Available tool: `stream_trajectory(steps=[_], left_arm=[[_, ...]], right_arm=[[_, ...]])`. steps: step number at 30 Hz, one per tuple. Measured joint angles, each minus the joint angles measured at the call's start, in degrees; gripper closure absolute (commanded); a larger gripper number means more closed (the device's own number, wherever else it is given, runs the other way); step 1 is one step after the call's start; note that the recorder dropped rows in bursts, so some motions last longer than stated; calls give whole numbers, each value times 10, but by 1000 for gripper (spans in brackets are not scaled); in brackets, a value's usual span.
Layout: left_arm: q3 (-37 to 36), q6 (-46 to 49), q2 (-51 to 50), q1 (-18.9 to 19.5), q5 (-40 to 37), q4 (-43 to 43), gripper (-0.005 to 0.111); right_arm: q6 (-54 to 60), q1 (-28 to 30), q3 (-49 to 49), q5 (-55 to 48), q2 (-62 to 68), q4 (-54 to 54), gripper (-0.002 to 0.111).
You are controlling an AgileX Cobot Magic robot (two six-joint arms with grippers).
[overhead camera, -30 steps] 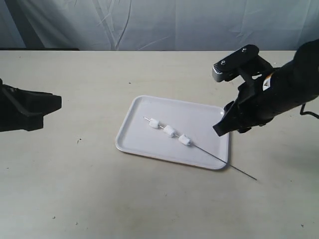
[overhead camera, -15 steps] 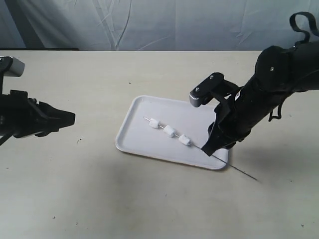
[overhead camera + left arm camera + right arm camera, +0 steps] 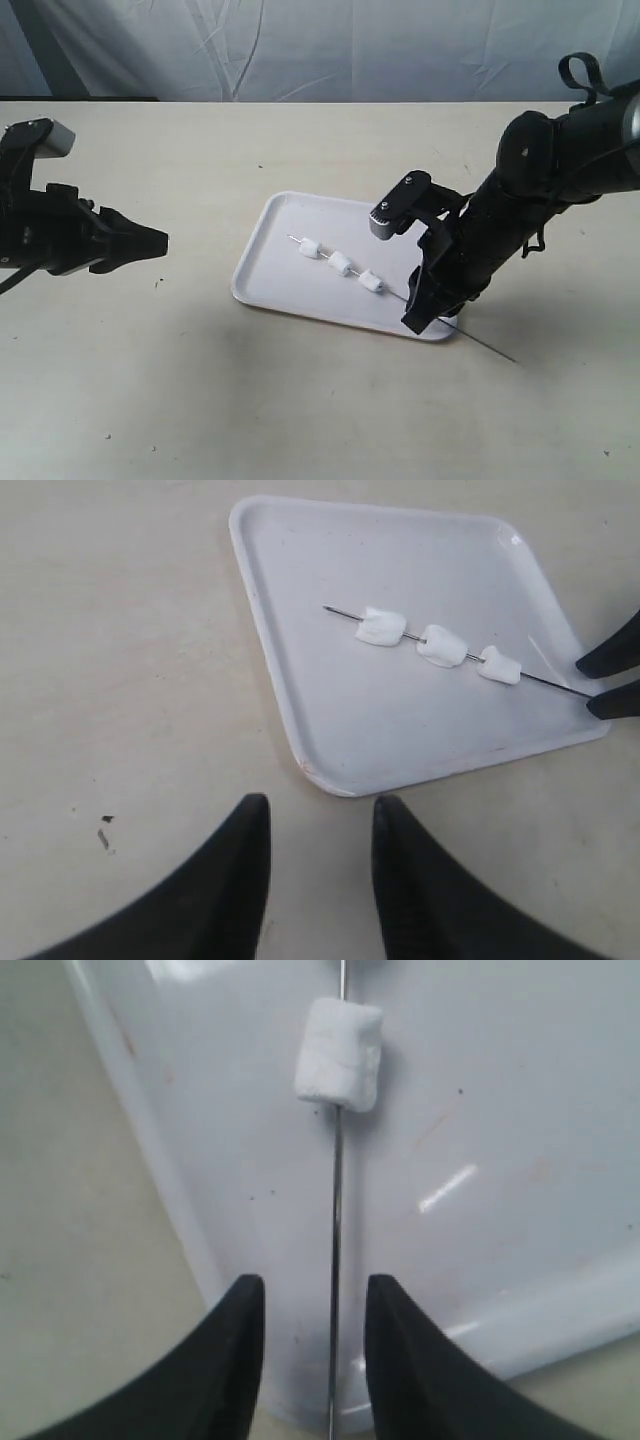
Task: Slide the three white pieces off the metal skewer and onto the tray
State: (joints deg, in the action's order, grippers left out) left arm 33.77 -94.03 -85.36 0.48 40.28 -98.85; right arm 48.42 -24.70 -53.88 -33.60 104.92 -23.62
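Observation:
The white tray (image 3: pixel 290 225) lies mid-table. On it rests the thin metal skewer (image 3: pixel 490 347), threaded through three white pieces (image 3: pixel 341 264); its bare end sticks out past the tray's right corner. My right gripper (image 3: pixel 415 318) is low over that corner and open. In the right wrist view its jaws (image 3: pixel 312 1295) straddle the skewer (image 3: pixel 335 1260) without gripping it, just behind the nearest white piece (image 3: pixel 339 1054). My left gripper (image 3: pixel 160 240) hovers left of the tray. It stands open and empty (image 3: pixel 318 815) above the table, facing the tray (image 3: pixel 330 550) and the pieces (image 3: pixel 441 645).
The beige table (image 3: pixel 200 380) stretches all round the tray. A grey cloth backdrop (image 3: pixel 320 50) hangs behind its far edge. The right arm's black body (image 3: pixel 540 190) leans in over the table's right side.
The right gripper has dropped and moved left, down to the tray's right corner, over the skewer. The left arm has advanced to the right towards the tray.

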Motion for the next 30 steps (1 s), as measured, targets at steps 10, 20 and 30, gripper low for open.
stream_trajectory(steps=[10, 20, 30], left_arm=[[13, 4, -12, 0, 1, 14, 72], [14, 13, -14, 0, 1, 25, 72], [14, 15, -15, 0, 6, 41, 73]], right_arm=[[5, 0, 0, 20, 26, 3, 75], [-2, 0, -8, 17, 46, 45, 82], [-25, 0, -21, 0, 67, 60, 109]])
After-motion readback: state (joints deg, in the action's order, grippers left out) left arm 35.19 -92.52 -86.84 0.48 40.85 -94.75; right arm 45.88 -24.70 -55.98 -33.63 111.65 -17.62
